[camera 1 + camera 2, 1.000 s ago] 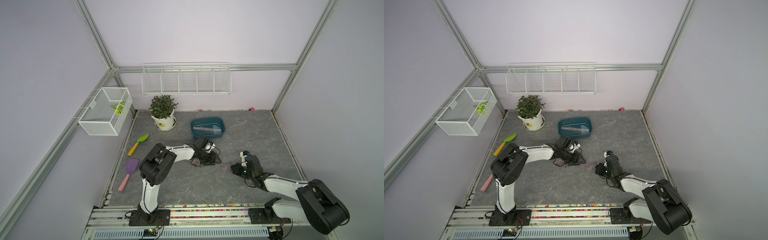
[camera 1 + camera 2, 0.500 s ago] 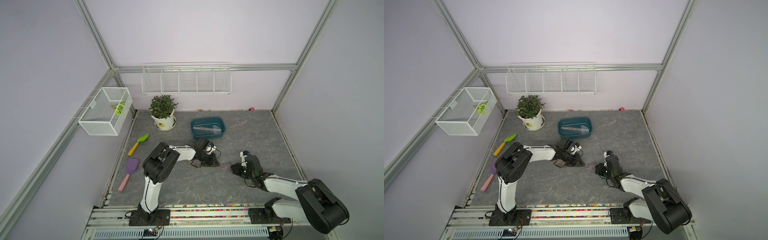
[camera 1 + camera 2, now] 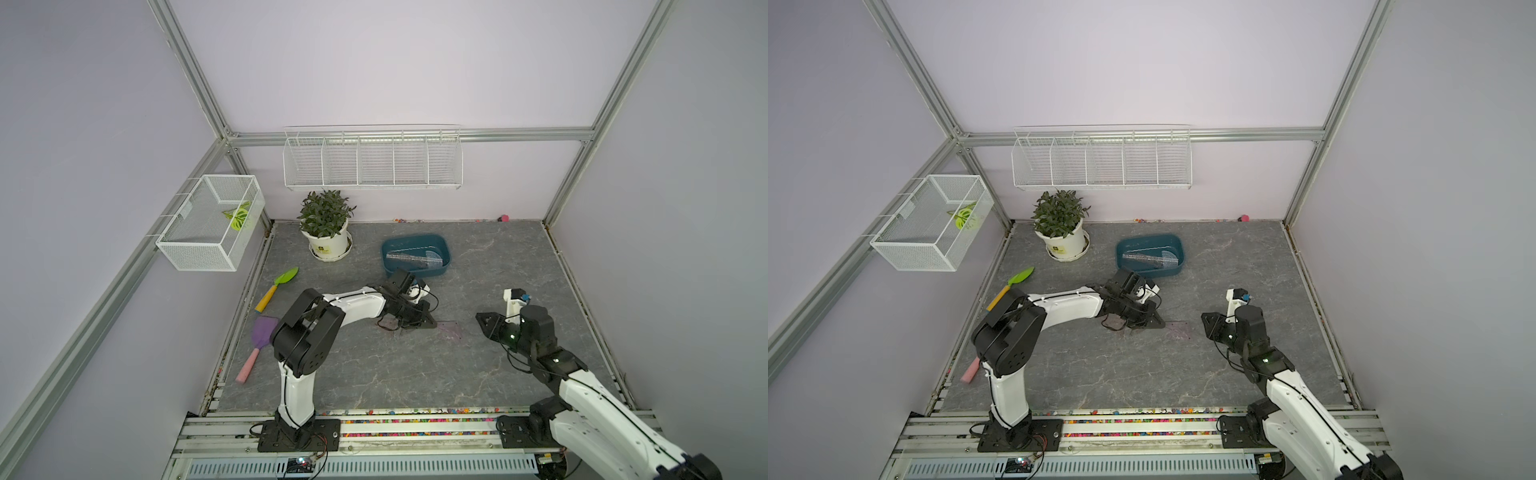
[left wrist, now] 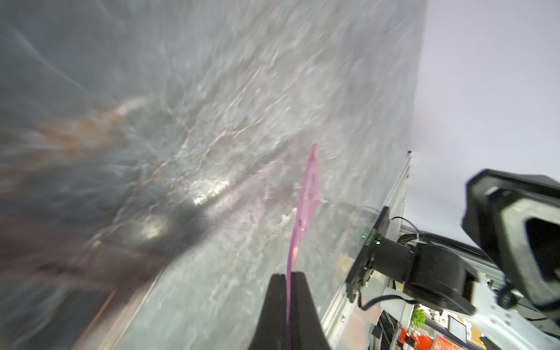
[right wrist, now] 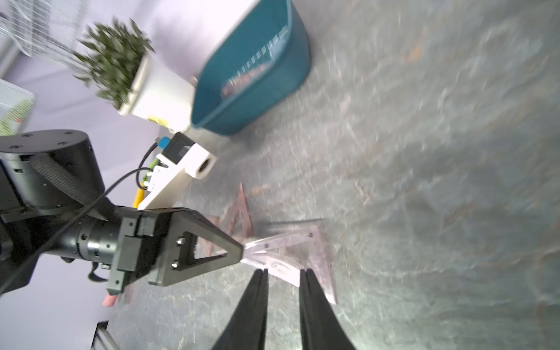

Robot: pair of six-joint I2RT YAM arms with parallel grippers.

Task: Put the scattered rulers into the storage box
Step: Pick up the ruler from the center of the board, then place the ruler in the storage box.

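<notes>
Left pincer [image 4: 286, 276] pinches a purplish ruler [image 4: 307, 194] by its edge, probably to peel it off the surface [image 3: 415, 374]; right pincer [image 5: 283, 271] is slightly open, holding nothing.

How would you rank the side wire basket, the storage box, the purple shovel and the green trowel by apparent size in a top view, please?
1. side wire basket
2. storage box
3. purple shovel and green trowel: they look alike, and the left arm covers part of the shovel, so unranked.
</notes>
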